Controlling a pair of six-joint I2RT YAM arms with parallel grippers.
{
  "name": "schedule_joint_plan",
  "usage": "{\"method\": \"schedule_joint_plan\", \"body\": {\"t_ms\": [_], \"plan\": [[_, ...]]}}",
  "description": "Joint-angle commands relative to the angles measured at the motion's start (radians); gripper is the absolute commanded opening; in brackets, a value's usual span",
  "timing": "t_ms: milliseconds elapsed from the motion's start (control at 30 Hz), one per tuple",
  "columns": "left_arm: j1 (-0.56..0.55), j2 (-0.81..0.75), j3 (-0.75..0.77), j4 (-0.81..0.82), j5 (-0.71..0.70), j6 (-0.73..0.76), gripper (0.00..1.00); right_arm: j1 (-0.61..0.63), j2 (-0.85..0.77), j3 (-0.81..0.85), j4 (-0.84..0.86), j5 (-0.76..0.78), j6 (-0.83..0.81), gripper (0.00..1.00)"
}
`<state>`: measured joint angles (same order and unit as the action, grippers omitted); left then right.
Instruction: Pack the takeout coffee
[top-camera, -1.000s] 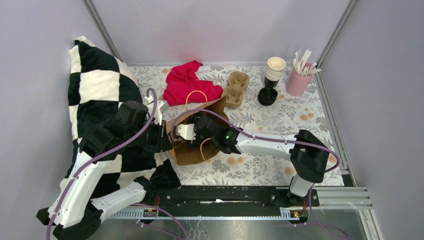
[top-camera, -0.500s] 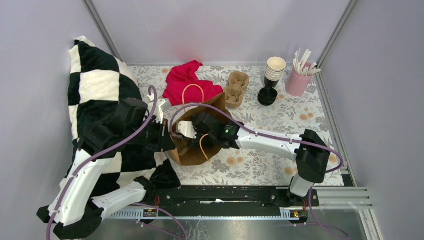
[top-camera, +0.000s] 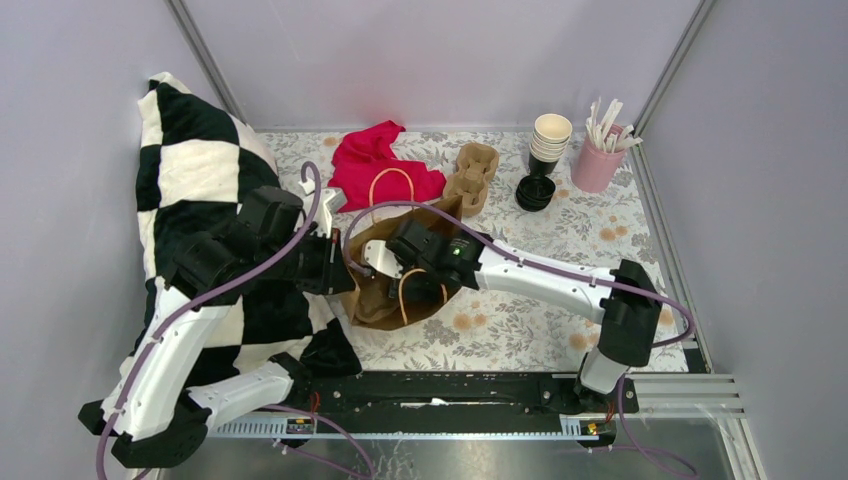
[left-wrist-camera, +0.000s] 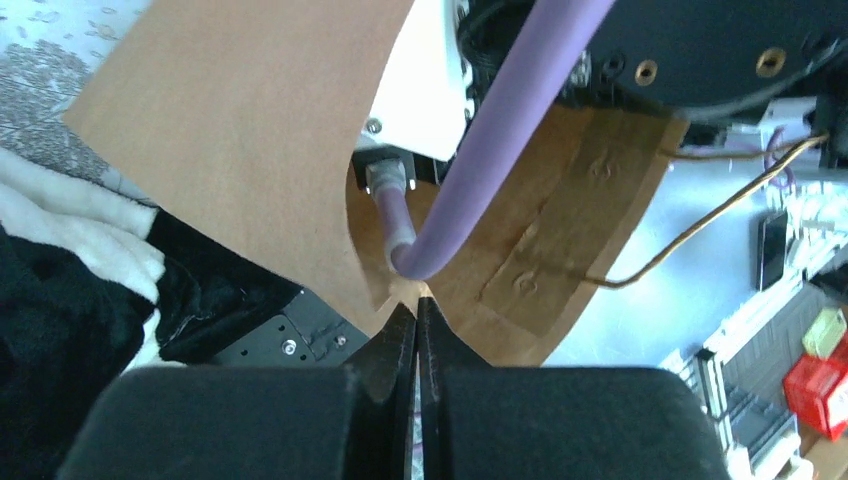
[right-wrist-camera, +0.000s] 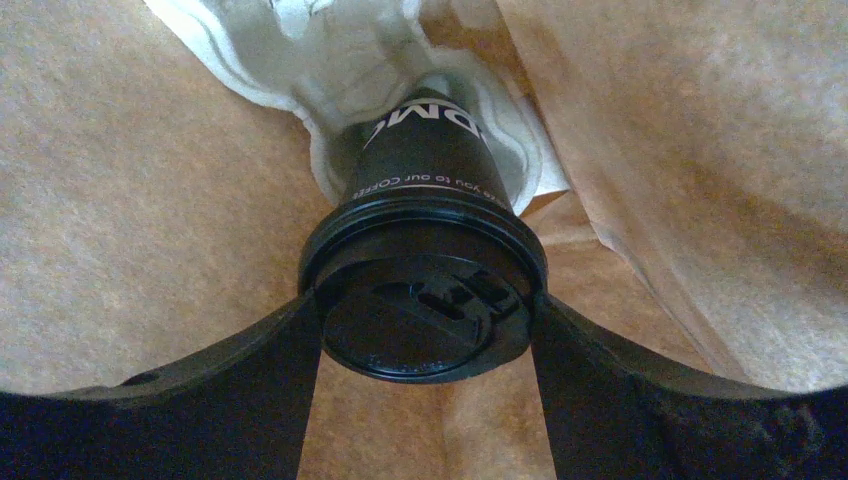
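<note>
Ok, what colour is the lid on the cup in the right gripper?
The lid is black; it shows best in the right wrist view.

Floral table (top-camera: 520, 322), paper bag (top-camera: 377, 310), red cloth (top-camera: 372, 165)

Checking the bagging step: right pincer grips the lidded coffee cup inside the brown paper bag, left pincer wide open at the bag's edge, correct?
Not quite. The left pincer is shut, pinching the paper bag's edge, as the left wrist view shows. The right pincer does grip the lidded coffee cup inside it.
</note>
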<state>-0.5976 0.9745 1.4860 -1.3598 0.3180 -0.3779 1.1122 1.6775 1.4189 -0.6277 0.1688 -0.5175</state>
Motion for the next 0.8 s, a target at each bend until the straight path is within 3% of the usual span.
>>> {"method": "schedule_joint_plan", "body": {"t_ms": [0,467,767], "plan": [[0.0,0.035,0.08,-0.01,-0.142,-0.065,0.05,-0.001,0.061,0.079,-0.138,-0.084,0.037,0.64],[0.0,0.069,0.252,-0.097,-0.462,-0.127,0.59,-0.002,0.223,0.177,-0.164,-0.146,-0.005,0.65],[-0.001,0.065,0.326,-0.086,-0.548,-0.098,0.7,-0.011,0.274,0.116,-0.164,-0.189,-0.004,0.65]]}}
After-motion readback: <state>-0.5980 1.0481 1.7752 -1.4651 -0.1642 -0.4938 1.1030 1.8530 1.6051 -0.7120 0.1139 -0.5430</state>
